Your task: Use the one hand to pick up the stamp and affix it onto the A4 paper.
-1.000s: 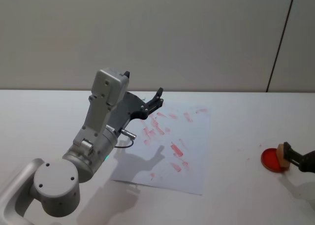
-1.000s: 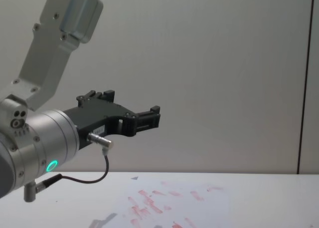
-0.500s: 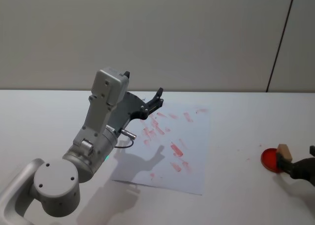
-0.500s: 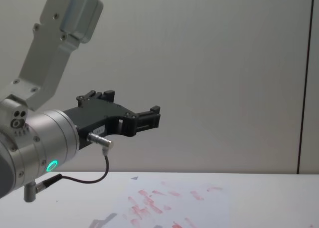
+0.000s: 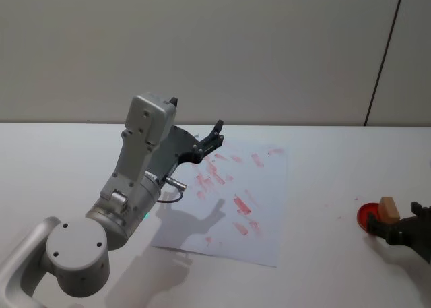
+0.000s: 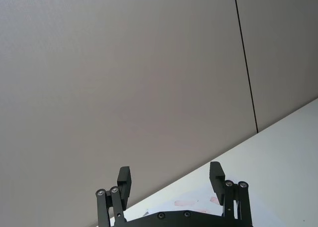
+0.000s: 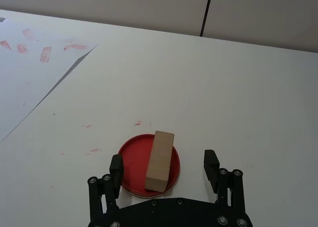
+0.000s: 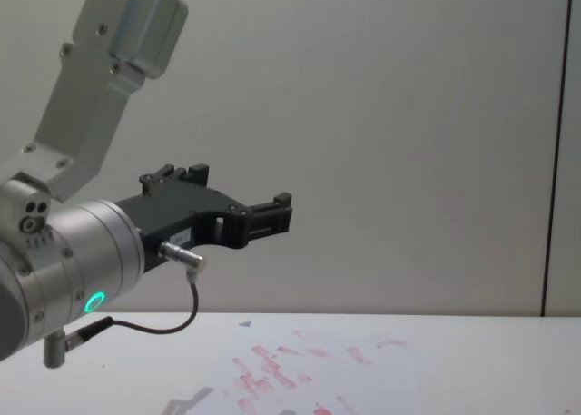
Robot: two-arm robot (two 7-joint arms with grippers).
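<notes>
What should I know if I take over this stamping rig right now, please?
Right gripper: open, fingers either side of the stamp, not touching it.
Left gripper: open, idle, held raised over the far left part of the paper.
Stamp: resting on the red ink pad, to the right of the paper.
Paper: flat on the table, with many red prints on it.
Done: gripper lined up at the stamp.
Left: close on the stamp, carry it to the paper, press it down.
</notes>
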